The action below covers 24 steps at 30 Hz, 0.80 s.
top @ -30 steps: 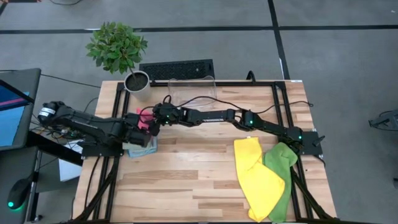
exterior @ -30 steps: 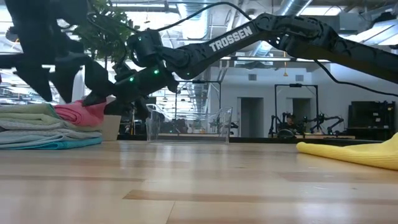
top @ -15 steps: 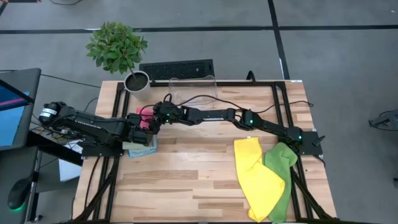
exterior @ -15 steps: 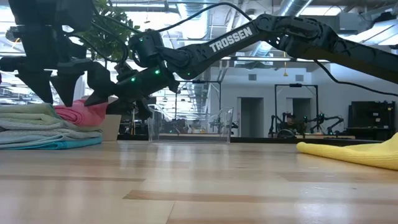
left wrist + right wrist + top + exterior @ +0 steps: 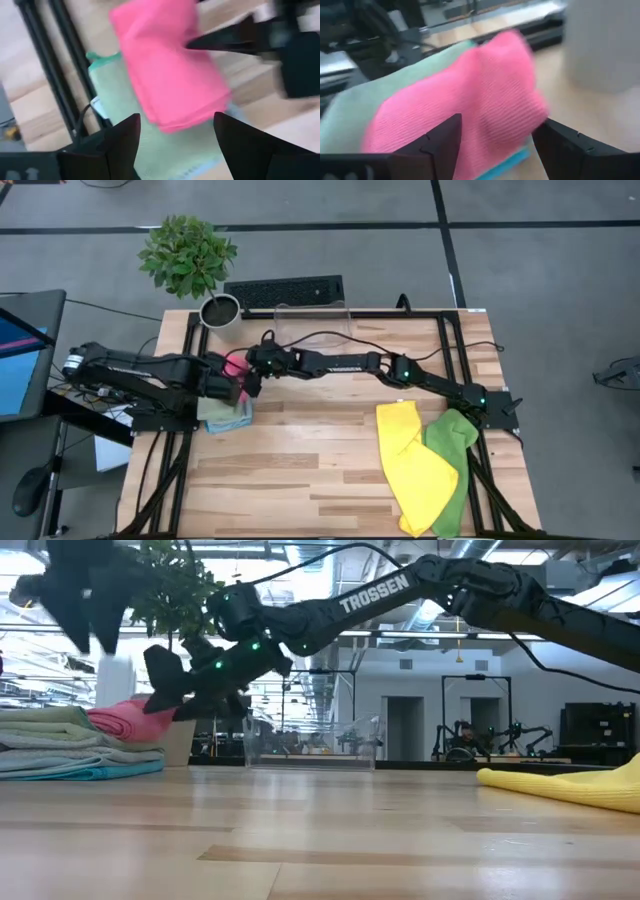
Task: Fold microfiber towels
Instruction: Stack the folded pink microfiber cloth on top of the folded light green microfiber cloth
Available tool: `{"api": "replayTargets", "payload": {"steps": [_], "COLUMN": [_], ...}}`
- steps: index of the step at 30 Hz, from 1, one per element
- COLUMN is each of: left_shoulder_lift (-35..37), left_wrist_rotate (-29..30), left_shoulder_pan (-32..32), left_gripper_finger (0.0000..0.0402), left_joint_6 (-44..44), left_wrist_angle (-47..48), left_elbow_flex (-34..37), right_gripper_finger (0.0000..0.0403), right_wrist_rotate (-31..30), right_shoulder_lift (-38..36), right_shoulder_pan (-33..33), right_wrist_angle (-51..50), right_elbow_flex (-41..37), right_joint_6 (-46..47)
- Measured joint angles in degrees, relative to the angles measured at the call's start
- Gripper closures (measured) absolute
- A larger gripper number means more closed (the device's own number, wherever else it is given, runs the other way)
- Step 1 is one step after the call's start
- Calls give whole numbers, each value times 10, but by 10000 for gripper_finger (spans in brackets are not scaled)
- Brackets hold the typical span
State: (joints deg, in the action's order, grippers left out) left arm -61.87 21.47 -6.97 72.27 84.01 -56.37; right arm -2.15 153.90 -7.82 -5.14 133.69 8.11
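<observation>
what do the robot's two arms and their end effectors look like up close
Both arms are matte black, built of jointed tubular links. The right arm carries white TROSSEN lettering along one link, small green lights near its wrist, and a thin black cable looping above it. The left arm has a pale band at its elbow. Each end effector has two flat, dark, angular fingers.

- Pink towel (image 5: 235,364), left of centre in the high view, topping pale green, grey and teal towels (image 5: 60,755).
- Yellow towel (image 5: 412,462) and lime green towel (image 5: 455,450), lower right.
- Light wood-plank table (image 5: 310,450).
- Dark arms; white "TROSSEN" lettering (image 5: 374,593).
</observation>
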Motion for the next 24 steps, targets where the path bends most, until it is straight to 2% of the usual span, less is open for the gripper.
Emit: {"api": "replayTargets", "payload": {"steps": [6, 9, 12, 14, 18, 21, 24], "left_shoulder_lift": [0, 0, 0, 0, 0, -1, -4], "left_wrist_rotate": [8, -10, -39, -43, -34, -21, -11], "left_shoulder_pan": [-20, -30, -48, -63, -97, -119, -137], "left_gripper_finger": [157, 157, 157, 157, 157, 157, 157], "left_joint_6": [1, -4, -13, -13, -11, 0, 18], "left_wrist_angle": [53, 57, 56, 55, 57, 57, 54], "left_elbow_flex": [-90, -123, -151, -162, -165, -165, -166], "right_gripper_finger": [143, 143, 143, 142, 142, 142, 142], "right_wrist_rotate": [-57, -56, -23, -12, -32, -50, -44], "right_shoulder_lift": [-52, -64, -73, -75, -53, -38, -29], "right_shoulder_pan": [5, 11, 29, 54, 95, 102, 97], "right_wrist_angle": [-28, -60, -78, -69, -43, 2, 57], "right_elbow_flex": [3, 0, -1, 1, 0, -2, 2], "right_joint_6": [-104, -119, -176, -232, -344, -367, -357]}}
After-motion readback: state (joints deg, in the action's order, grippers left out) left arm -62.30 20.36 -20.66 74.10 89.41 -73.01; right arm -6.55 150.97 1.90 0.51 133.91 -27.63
